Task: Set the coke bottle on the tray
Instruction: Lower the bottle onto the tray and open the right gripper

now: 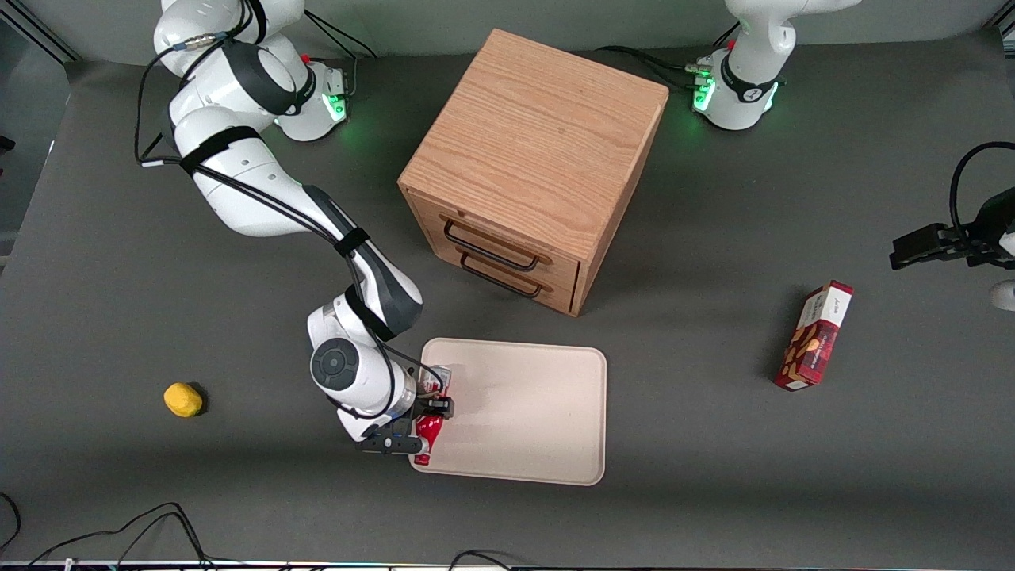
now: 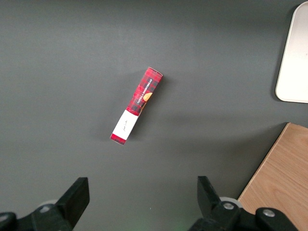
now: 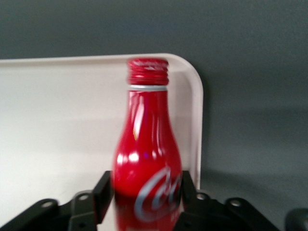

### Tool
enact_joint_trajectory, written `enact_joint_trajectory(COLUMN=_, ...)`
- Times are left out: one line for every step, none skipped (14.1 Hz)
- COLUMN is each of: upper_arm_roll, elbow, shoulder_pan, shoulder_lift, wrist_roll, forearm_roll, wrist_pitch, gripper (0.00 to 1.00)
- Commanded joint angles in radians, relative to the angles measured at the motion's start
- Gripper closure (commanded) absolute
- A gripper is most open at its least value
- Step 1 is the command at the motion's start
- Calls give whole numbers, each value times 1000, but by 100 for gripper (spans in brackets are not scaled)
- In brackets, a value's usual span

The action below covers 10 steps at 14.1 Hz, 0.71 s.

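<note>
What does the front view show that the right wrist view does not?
Only the front view shows the wooden drawer cabinet, the yellow lemon-like object and the red snack box. Only the right wrist view shows the coke bottle's ribbed cap and white script logo, with gripper fingers pressed against its sides. Both show the gripper holding the bottle at the tray's edge.

The front view looks steeply down from high above the dark grey bench (image 1: 714, 444), taking in the whole scene, including the oak two-drawer cabinet (image 1: 533, 170). The right wrist view sits very close above its black hand (image 3: 147, 192), facing along the slim red coke bottle (image 3: 147, 159) onto the flat cream-beige tray (image 3: 57, 125). The left wrist view faces straight down from moderate height, sharing the red tartan snack box (image 2: 136, 105) and a tray corner with the front view.
</note>
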Motion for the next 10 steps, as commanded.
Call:
enact_joint_trajectory(upper_arm_roll=-14, elbow=-31, shoulder_pan=9, shoulder_lift=-8, wrist_roll=42, forearm_roll=-45, wrist_pitch=64, gripper=0)
enact_joint_trajectory(upper_arm_roll=-16, elbow=-34, shoulder_pan=7, shoulder_lift=-11, wrist_roll=44, forearm_roll=-48, wrist_pitch=69, gripper=0)
enact_joint_trajectory(upper_arm_roll=-16, elbow=-37, shoulder_pan=7, shoulder_lift=-18, wrist_roll=47, forearm_roll=-48, wrist_pitch=69, gripper=0)
enact_joint_trajectory(upper_arm_roll=-16, elbow=-49, shoulder_pan=6, shoulder_lift=-29, wrist_roll=54, forearm_roll=-48, wrist_pitch=67, gripper=0)
enact_joint_trajectory(upper_arm_roll=-16, elbow=-66, shoulder_pan=4, shoulder_lift=-47, wrist_roll=56, forearm_roll=-48, wrist_pitch=66, gripper=0)
enact_joint_trajectory(upper_arm_roll=-16, elbow=-86, shoulder_pan=-3, shoulder_lift=-75, wrist_roll=54, forearm_roll=-48, wrist_pitch=60, gripper=0)
enact_joint_trajectory(upper_arm_roll=-16, elbow=-113, shoulder_pan=-11, shoulder_lift=-115, wrist_roll=54, forearm_roll=-48, wrist_pitch=38, gripper=0)
enact_joint_trajectory(upper_arm_roll=-17, elbow=-130, shoulder_pan=-20, shoulder_lift=-159, wrist_roll=45, forearm_roll=-48, wrist_pitch=-9, gripper=0)
enact_joint_trajectory(upper_arm_roll=-16, elbow=-132, shoulder_pan=-39, shoulder_lift=-202, wrist_roll=41, forearm_roll=-48, wrist_pitch=-69, gripper=0)
enact_joint_trajectory(upper_arm_roll=-16, elbow=-132, shoulder_pan=-49, shoulder_lift=-245, wrist_roll=38, forearm_roll=-48, wrist_pitch=-134, gripper=0)
